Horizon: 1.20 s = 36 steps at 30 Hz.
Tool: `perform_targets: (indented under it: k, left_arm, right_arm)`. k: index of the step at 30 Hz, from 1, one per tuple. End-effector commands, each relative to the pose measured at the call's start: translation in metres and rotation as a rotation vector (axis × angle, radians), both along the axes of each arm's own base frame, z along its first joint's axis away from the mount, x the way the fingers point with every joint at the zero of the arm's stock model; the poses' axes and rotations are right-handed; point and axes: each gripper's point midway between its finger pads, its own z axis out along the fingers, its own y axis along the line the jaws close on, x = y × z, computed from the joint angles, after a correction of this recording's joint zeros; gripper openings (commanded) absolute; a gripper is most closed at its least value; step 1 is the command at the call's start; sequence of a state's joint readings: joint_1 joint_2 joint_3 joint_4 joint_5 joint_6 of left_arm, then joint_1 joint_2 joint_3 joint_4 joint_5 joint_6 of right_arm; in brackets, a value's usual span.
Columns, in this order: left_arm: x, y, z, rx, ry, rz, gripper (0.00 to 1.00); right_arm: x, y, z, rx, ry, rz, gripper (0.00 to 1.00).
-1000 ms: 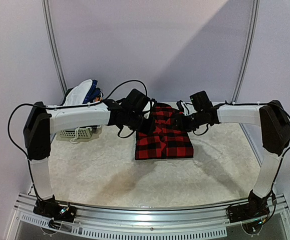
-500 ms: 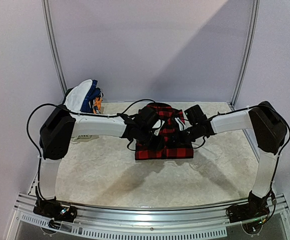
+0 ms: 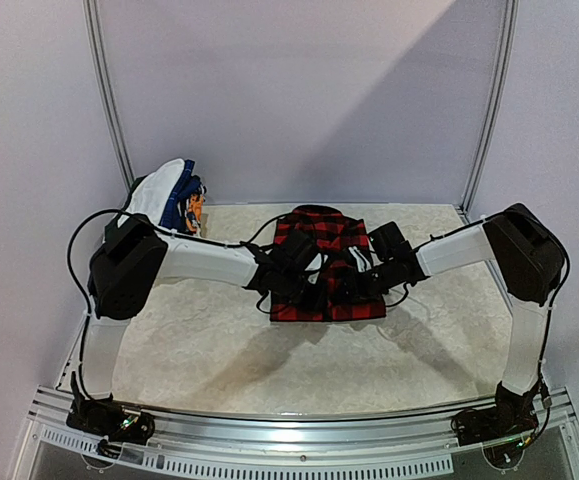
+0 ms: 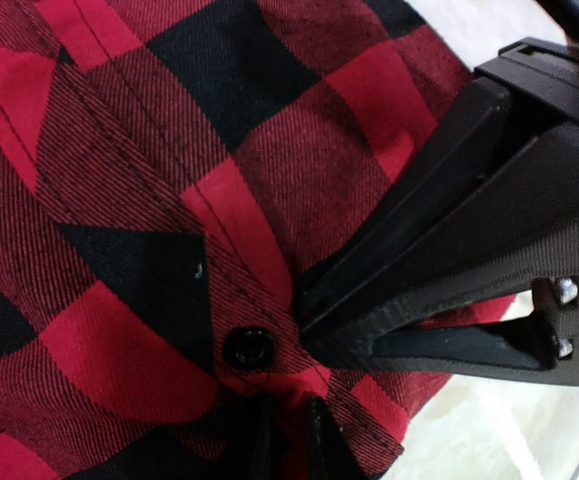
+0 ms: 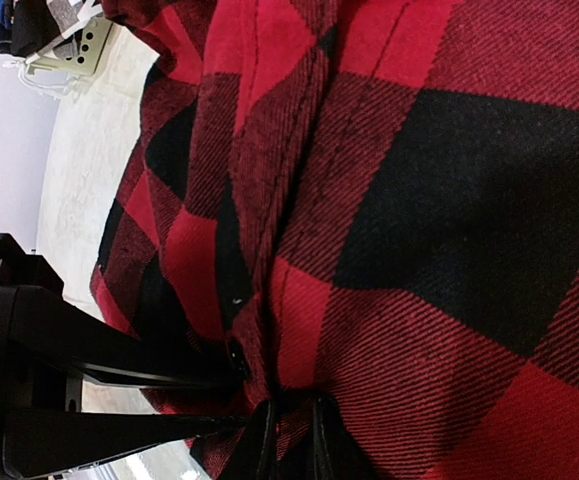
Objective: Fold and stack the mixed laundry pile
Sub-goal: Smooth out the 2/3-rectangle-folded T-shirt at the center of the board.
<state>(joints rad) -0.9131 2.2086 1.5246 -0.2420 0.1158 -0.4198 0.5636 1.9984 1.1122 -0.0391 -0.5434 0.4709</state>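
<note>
Nearest the robot, bare pale bench (image 3: 189, 345) w/ nothing on it but shadow. Mid-bench, the two tools meet at the near hem of the plaid shirt (image 3: 327, 245). The left tool (image 4: 287, 440) is clenched just behind that hem: its fingertips stand almost together w/ red-and-black cloth pinched between them, just beside a black button (image 4: 249, 347). The right tool (image 5: 287, 440) is clenched just behind the same edge, cloth bunched up between its tips. The pair sit nose to nose, nearly touching (each fills a good part of the other's wrist view, big & black). From above the hem shows in front of the tools, lying straight on the bench.

Beyond them the rest of the shirt lies spread on the bench, front up, collar toward the far edge.

Far-left corner, well apart from the shirt: a pile of clothes (image 3: 169, 192), white & blue w/ a bit of orange, heaped in a white lattice basket (image 5: 79, 45).
</note>
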Motion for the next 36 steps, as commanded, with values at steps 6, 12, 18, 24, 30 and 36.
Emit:
perform_targets:
  k: [6,12,18,24,30,36]
  left_arm:
    - [-0.019,0.013,0.023,0.074,-0.041,0.001,0.18]
    - [-0.023,0.016,0.047,0.046,-0.061,0.009,0.22]
    - [-0.027,0.025,0.043,0.064,-0.063,0.021,0.22]
    - [-0.029,0.03,0.017,0.106,-0.045,0.008,0.21]
    - [-0.032,0.051,-0.009,0.177,-0.049,0.044,0.2]
    - [-0.04,0.075,-0.038,0.248,-0.032,0.069,0.2]
  right_arm:
    - [-0.02,-0.007,0.026,-0.075,-0.009,-0.013,0.18]
    - [-0.036,-0.007,0.065,-0.032,-0.069,-0.002,0.26]
    - [-0.048,-0.021,0.06,-0.049,-0.073,-0.021,0.27]
    - [-0.052,-0.028,0.025,-0.108,-0.031,-0.03,0.26]
    - [-0.054,-0.046,-0.012,-0.198,0.02,-0.058,0.26]
    - [-0.063,-0.063,-0.03,-0.242,0.057,-0.08,0.25]
